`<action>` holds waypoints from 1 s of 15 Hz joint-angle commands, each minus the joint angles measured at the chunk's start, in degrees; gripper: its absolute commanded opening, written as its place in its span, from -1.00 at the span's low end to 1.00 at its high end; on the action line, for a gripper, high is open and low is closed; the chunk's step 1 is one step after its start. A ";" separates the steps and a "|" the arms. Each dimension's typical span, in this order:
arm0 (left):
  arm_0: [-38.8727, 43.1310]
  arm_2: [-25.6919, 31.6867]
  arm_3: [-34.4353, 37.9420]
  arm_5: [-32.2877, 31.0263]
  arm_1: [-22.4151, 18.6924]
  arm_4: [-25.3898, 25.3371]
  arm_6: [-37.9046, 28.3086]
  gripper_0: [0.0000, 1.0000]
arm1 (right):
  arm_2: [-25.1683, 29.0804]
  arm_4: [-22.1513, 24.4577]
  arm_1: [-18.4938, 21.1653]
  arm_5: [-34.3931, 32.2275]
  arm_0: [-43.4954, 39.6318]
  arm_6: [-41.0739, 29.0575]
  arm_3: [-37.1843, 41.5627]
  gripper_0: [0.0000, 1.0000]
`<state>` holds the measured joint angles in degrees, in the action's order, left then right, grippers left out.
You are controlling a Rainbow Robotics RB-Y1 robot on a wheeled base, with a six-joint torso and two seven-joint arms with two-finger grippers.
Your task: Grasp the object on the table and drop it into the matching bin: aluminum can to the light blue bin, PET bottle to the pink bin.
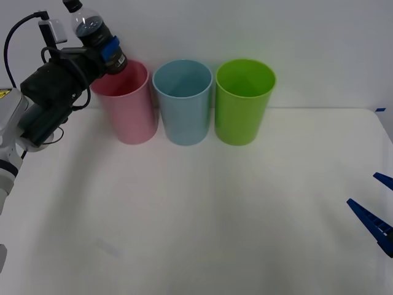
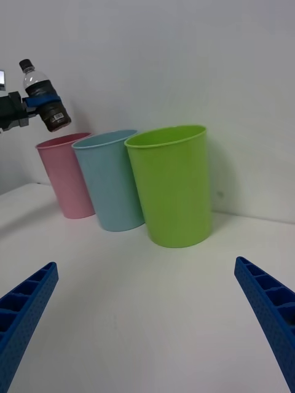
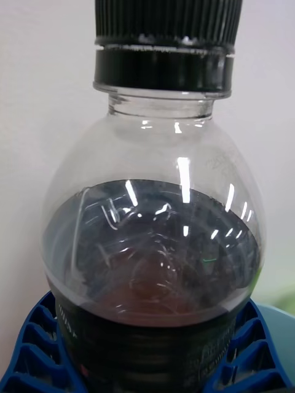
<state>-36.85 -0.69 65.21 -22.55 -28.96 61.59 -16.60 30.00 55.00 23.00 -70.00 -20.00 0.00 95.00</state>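
Note:
My left gripper is shut on the PET bottle, a small clear bottle with a black cap and dark label, held tilted in the air just above the left rim of the pink bin. The right wrist view shows the bottle hanging above the pink bin. Up close, the bottle sits between the blue fingers. The light blue bin stands right of the pink one. My right gripper waits open at the table's right edge.
A green bin stands right of the light blue bin, all three in a row at the back of the white table. A white wall rises behind them.

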 commanded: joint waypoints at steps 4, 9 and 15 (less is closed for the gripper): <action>0.03 0.08 0.09 0.14 0.13 -0.51 0.07 1.00 | 0.00 0.00 0.00 0.00 0.00 0.00 0.00 1.00; 0.11 0.08 0.00 -0.39 -0.04 -1.39 -0.10 1.00 | 0.00 0.00 0.00 0.00 0.00 0.00 0.00 1.00; 3.72 0.08 2.02 -3.55 -3.47 -7.10 0.25 1.00 | 0.00 0.00 0.00 0.00 0.00 0.00 0.00 1.00</action>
<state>-34.13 -0.62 66.38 -25.89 -31.77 55.37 -16.38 30.00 55.00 23.00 -70.00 -20.00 0.00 95.00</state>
